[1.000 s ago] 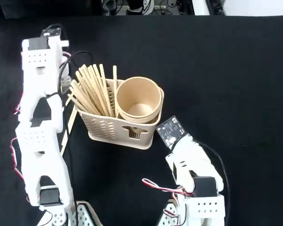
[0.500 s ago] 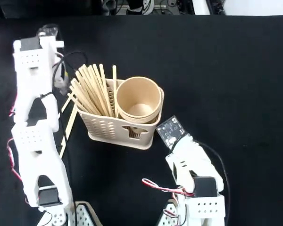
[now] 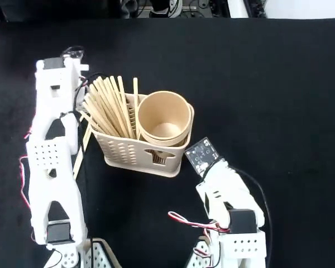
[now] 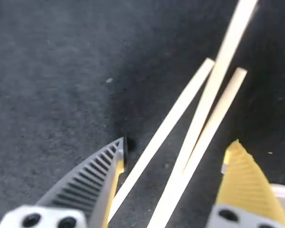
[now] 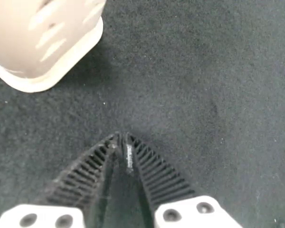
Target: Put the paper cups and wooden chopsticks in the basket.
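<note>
I see the basket point(image 3: 128, 152) standing near the middle of the black table point(image 3: 279, 89); the paper cups point(image 3: 164, 125) sit nested and upright in its right half, and a bundle of wooden chopsticks point(image 3: 107, 106) leans in its left half, tips fanning out past the rim toward the left arm point(image 3: 51, 162). That arm stretches along the basket's left side; loose chopsticks point(image 4: 194, 137) lie flat on the cloth just beside the basket's left wall, outside it. My left gripper point(image 4: 178, 144) hangs low over them with its fingers spread wide; three sticks lie in the gap between the two tips, and neither tip grips any of them; I cannot tell whether the tips touch the cloth. The right arm point(image 3: 231, 201) sits folded near the basket's front right corner; my right gripper point(image 5: 122, 140) points down at bare cloth just beside that corner, its fingers pressed together with nothing between them.
</note>
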Action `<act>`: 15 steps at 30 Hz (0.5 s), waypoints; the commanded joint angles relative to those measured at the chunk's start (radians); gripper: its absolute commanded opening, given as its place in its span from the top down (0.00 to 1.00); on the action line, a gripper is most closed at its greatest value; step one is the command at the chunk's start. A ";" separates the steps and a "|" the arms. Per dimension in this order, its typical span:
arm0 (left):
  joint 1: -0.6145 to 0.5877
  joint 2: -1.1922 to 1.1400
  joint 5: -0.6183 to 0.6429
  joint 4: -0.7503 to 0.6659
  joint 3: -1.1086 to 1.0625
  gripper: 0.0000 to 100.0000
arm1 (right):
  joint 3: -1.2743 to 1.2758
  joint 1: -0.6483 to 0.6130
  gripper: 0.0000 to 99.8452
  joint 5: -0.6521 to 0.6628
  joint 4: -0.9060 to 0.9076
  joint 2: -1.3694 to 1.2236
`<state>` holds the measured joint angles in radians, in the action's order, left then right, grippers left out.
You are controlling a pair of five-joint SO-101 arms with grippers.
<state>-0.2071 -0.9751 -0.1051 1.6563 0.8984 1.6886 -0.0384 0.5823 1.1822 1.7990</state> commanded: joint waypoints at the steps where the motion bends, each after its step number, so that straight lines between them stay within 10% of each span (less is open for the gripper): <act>1: 0.024 -0.061 -0.009 -0.032 0.027 0.81 | -0.002 0.009 0.99 0.006 0.003 0.068; 5: 0.008 -0.095 -0.008 -0.044 0.077 0.98 | -0.002 0.009 0.99 0.006 0.003 0.068; 15: -0.048 -0.087 -0.008 0.106 0.272 0.97 | -0.002 0.009 0.99 0.006 0.003 0.068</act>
<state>-0.2025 -1.0810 -0.1082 1.7423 1.1055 1.6886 -0.0384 0.5823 1.1822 1.7990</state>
